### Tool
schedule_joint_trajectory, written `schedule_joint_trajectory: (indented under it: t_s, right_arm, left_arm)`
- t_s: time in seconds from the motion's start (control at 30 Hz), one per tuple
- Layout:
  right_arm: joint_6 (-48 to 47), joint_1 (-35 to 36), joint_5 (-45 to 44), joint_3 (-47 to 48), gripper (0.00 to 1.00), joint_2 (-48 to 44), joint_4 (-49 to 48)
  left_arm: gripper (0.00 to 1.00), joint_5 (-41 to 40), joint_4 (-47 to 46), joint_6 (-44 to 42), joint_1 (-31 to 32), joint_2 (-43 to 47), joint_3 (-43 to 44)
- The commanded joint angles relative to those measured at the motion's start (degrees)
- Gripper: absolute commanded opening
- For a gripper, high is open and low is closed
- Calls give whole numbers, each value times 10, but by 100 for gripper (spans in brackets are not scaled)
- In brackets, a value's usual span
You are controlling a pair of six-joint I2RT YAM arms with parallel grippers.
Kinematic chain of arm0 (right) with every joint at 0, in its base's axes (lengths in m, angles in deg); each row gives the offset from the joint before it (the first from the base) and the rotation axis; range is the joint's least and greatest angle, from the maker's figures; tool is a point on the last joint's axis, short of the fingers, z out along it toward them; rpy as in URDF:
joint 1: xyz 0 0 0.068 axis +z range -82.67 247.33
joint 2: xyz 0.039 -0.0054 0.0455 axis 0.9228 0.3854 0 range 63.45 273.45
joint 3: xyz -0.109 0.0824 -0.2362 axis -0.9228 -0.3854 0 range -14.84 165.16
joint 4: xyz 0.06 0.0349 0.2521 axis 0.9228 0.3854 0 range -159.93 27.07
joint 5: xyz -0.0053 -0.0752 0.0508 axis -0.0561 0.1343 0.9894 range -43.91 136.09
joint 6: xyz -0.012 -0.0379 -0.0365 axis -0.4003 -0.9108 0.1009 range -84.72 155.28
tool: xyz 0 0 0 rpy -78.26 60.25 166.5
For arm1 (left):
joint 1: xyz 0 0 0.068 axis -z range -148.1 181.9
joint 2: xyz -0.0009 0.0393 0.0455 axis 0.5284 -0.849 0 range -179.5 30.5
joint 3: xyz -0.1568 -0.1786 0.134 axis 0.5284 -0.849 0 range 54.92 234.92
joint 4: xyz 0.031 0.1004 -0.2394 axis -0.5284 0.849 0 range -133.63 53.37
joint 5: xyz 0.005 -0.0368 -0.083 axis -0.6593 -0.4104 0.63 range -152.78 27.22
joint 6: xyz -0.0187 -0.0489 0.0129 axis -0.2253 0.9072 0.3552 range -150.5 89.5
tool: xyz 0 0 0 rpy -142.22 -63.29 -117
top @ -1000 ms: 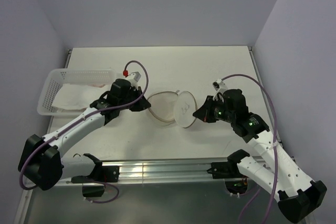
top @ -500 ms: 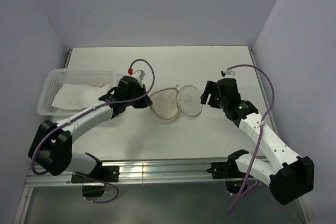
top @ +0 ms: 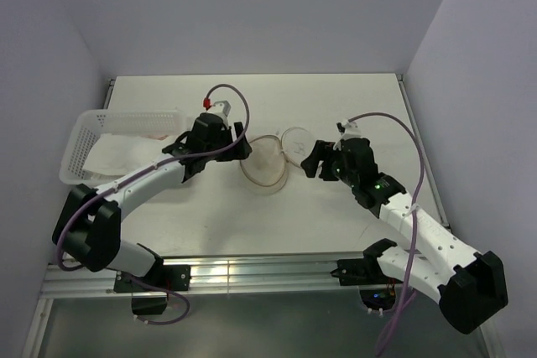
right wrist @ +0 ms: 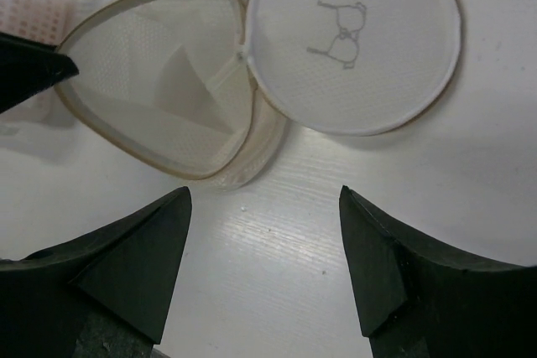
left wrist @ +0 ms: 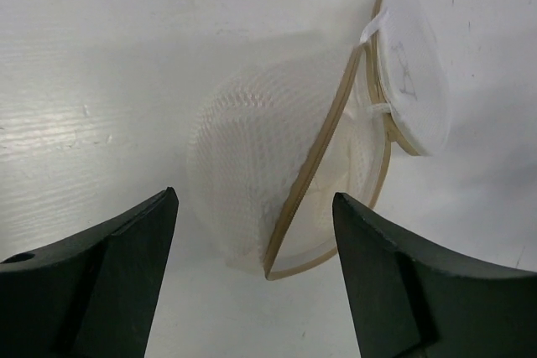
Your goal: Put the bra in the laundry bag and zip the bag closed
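Left end effector [left wrist: 253,197], right end effector [right wrist: 263,199] let go of laundry bag [top: 267,169]; both gape, arms flanking it.

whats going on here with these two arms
The laundry bag lies unzipped and wide open on the table. The left gripper and right gripper sit on either side of it, both open and holding nothing. The bra lies in the white basket at the left, not yet bagged.
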State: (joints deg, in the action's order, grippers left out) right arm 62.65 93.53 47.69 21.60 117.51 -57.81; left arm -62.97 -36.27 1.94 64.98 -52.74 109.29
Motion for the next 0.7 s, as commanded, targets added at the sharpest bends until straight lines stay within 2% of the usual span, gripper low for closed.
schedule_joint_trajectory:
  t_s: [0.0,0.17,0.2,0.3,0.47,0.5,0.57,0.67]
  right_arm:
    - [1,10,25,-22,78,-29,-87]
    - [8,11,29,-54,79,-55,-148]
    - [10,11,35,-61,79,-56,-155]
    - [14,11,51,-71,79,-58,-165]
    - [21,12,74,-86,79,-64,-177]
    - [22,14,77,-86,79,-66,-178]
    - [22,16,87,-85,79,-66,-179]
    - [21,23,95,-85,79,-68,-180]
  left_arm:
    - [81,-64,4,-1,2,48,27]
    - [83,-117,51,3,2,132,19]
    - [82,-150,64,3,1,155,21]
    - [79,-181,121,26,-21,203,13]
    - [73,-181,154,98,-155,326,-78]
    - [72,-166,156,101,-204,362,-97]
    - [70,-169,160,102,-238,391,-107]
    - [71,-147,159,97,-298,369,-114]
